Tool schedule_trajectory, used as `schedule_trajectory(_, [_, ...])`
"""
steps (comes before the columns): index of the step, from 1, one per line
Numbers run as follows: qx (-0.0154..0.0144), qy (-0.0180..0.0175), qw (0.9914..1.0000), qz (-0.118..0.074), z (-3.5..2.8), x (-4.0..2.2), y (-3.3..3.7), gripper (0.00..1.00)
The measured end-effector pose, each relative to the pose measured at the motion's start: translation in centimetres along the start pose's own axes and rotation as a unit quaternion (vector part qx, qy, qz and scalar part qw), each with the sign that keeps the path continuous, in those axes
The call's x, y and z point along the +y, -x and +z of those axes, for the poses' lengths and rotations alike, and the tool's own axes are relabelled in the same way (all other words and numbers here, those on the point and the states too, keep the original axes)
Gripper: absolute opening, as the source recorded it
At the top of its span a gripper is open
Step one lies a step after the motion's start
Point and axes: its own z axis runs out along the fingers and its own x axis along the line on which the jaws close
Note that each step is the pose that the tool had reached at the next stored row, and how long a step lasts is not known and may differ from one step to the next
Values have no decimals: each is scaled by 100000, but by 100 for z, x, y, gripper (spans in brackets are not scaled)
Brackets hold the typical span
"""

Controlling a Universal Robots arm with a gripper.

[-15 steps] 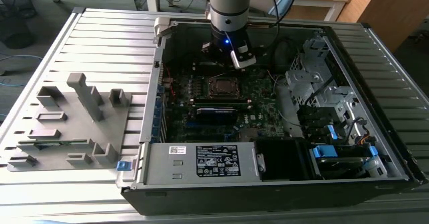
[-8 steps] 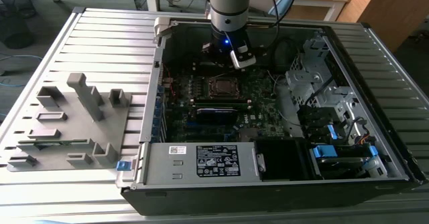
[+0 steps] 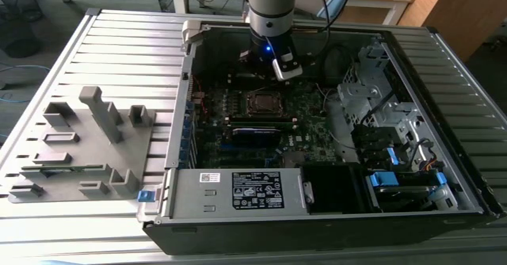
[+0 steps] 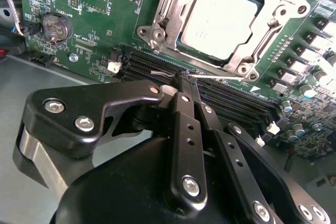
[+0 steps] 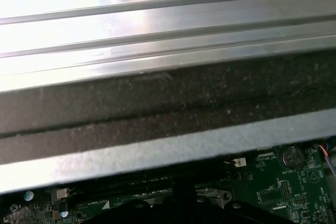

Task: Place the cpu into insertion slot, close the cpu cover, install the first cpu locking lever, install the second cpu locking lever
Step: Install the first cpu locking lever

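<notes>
In the second wrist view the cpu (image 4: 220, 20) lies flat in the insertion slot (image 4: 242, 67), its pale metal face up. The cpu cover (image 4: 170, 11) is down around it as a silver frame. My gripper (image 4: 184, 78) is shut, its black fingers (image 4: 185, 129) meeting just beside the slot, over the memory slots. A thin locking lever rod (image 4: 228, 79) runs along the slot's edge right at the fingertips; whether it is pinched I cannot tell. In the exterior view the gripper (image 3: 273, 79) hangs inside the open computer case just beyond the slot (image 3: 262, 102).
The green circuit board (image 4: 79, 19) carries a coin battery (image 4: 56, 26) and black memory slots (image 4: 236, 100). Case walls (image 3: 186, 87), a drive cage (image 3: 380, 92) and the power supply (image 3: 237, 191) ring the board. A grey fixture block (image 3: 79, 146) stands on the exterior view's left.
</notes>
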Motion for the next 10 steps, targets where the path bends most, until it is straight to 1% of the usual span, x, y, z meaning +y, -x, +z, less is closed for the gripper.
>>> schedule_trajectory(4, [-56, -51, 100000, 223, 5, 10, 2, 10])
schedule_trajectory(7, [-100, -185, 99999, 302, 9, 17, 0, 10])
schedule_trajectory(10, [-202, -187, 99999, 291, 11, 16, 0, 10])
